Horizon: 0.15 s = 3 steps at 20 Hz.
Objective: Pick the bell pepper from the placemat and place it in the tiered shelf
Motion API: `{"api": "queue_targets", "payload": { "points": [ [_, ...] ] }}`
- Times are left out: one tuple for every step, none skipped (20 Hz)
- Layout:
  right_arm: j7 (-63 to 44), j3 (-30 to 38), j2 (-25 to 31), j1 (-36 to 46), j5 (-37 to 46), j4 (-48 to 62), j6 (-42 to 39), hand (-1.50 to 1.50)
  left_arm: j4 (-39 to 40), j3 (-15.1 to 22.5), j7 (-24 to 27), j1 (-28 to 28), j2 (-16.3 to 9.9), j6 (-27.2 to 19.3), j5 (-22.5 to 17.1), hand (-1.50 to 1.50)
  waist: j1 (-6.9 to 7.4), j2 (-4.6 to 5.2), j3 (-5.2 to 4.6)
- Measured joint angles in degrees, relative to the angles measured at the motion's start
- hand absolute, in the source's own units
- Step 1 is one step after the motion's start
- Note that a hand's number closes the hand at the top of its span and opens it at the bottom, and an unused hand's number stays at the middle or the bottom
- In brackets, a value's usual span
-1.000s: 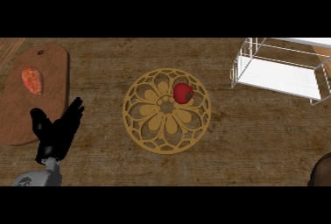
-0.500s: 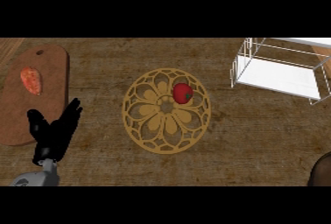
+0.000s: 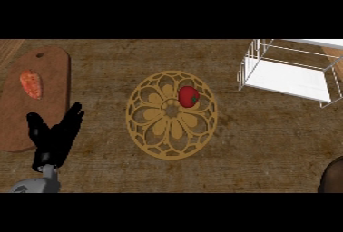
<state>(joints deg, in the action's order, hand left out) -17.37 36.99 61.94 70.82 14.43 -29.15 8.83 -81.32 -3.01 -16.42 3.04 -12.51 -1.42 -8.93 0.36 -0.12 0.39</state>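
A red bell pepper [image 3: 188, 96] with a green stem lies on the upper right part of the round tan openwork placemat [image 3: 171, 146] at the counter's middle. The white wire tiered shelf [image 3: 288, 79] stands at the upper right, apart from the mat. My left hand [image 3: 56, 136] shows at the lower left, open with fingers up, well left of the mat and holding nothing. A dark rounded shape [image 3: 333, 176] at the lower right edge may be my right hand; too little of it shows.
A brown wooden cutting board [image 3: 36, 118] lies at the left with an orange carrot [image 3: 31, 84] on it, just beyond my left hand. Bare wood-grain counter [image 3: 268, 136] lies between the mat and the shelf.
My left hand has shifted slightly down and left. The pepper, mat and shelf have not moved.
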Motion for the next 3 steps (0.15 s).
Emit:
{"api": "queue_targets", "payload": {
  "points": [
    [0.0, 0.6, 1.0, -0.7, -0.8, 0.1, -1.1, -1.5, -0.5, 0.1, 0.1, -0.3, 0.2, -0.2, 0.1, 0.0, -0.03, -0.03, -0.01],
    [0.6, 1.5, 2.5, -1.6, -1.7, 0.9, -3.1, -1.5, -0.3, 0.0, 0.2, -0.3, 0.3, -0.2, 0.2, 0.0, -0.1, 0.0, -0.03],
    [1.7, 2.4, 3.7, -2.7, -2.6, 1.5, -4.6, -1.5, -0.2, 0.0, 0.8, -0.4, 0.4, -0.2, 0.3, 0.0, -0.13, 0.0, -0.02]
  ]
}}
